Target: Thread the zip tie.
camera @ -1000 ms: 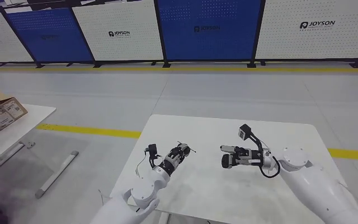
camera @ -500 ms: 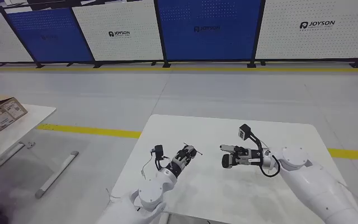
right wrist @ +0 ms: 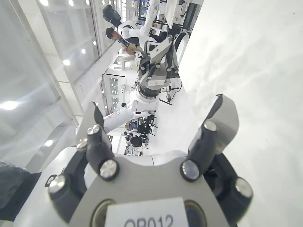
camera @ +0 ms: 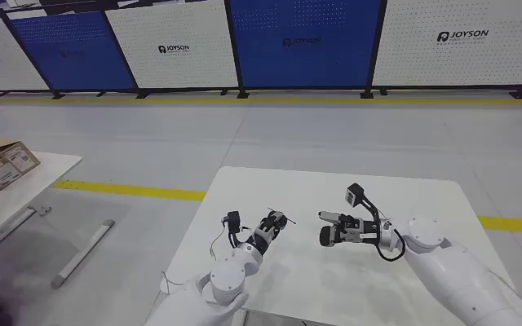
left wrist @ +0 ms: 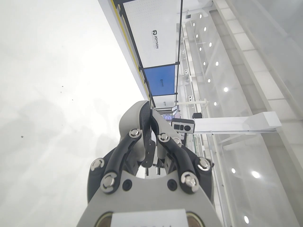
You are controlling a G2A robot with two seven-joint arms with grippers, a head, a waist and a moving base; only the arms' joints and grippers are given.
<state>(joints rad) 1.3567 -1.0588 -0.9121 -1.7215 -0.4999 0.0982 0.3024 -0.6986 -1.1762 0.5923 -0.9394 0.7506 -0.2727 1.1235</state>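
Observation:
A thin black zip tie sticks out sideways from the tips of my left gripper, which is shut on it above the left part of the white table. In the left wrist view the two pads of the left gripper press together. My right gripper hovers a short way to the right, facing the left one, apart from the tie. Its jaws stand wide with nothing between them, as the right wrist view of the right gripper shows. The left gripper appears farther off there.
The white table's left edge runs close beside the left arm. The tabletop between and behind the grippers is bare. A second table with a cardboard box stands far to the left across the floor.
The left arm has moved right and a little forward with the zip tie. The right gripper has shifted slightly left, narrowing the gap between the two.

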